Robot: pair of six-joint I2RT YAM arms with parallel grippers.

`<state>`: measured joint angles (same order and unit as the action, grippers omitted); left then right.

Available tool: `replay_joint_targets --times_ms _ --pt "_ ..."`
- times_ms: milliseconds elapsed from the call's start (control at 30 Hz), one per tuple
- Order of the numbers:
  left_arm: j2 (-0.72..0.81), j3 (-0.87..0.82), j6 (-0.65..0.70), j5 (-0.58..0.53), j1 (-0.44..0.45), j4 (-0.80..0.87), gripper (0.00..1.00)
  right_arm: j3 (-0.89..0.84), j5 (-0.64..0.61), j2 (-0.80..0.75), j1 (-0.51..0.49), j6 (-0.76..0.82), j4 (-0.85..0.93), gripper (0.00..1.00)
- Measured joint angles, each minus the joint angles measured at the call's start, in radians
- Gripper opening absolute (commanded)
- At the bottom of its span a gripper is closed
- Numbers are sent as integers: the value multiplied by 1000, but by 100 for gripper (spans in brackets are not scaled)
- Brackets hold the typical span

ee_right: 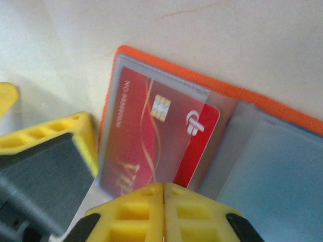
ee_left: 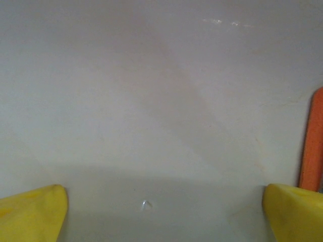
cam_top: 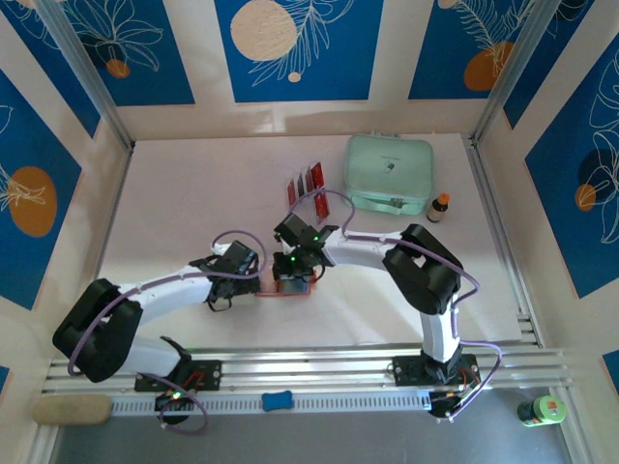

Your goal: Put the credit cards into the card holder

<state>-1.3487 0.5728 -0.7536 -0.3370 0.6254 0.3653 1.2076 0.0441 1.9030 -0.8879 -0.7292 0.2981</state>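
Observation:
The card holder (ee_right: 166, 65), an orange wallet with clear sleeves, lies open on the table (cam_top: 174, 203). A red credit card (ee_right: 146, 141) with a chip sits partly inside its left sleeve, one corner sticking out. My right gripper (ee_right: 164, 199) is shut, its yellow fingertips together at the card's near edge. My left gripper (ee_left: 161, 217) is open just left of the wallet, whose orange edge (ee_left: 314, 141) runs by its right fingertip (ee_left: 295, 214). One left finger (ee_right: 55, 161) stands beside the wallet's left edge. More red credit cards (cam_top: 308, 182) stand further back.
A mint-green case (cam_top: 389, 174) lies at the back right with a small brown bottle (cam_top: 440, 207) beside it. The red cards stand in a clear rack (cam_top: 319, 201) behind the grippers. Both arms meet at the table's middle; aluminium rails run along the near edge.

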Motion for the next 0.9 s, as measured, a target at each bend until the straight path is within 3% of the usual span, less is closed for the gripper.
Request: replay_joint_targets --times_ms 333,633,900 --pt "152 36 23 -5 -4 60 100 -209 -99 -323 33 7 46 48" --pt "154 99 50 16 -8 70 100 -278 -180 -357 75 23 95 51" --pt "90 113 55 68 -8 61 100 -216 -187 -248 81 53 83 47"
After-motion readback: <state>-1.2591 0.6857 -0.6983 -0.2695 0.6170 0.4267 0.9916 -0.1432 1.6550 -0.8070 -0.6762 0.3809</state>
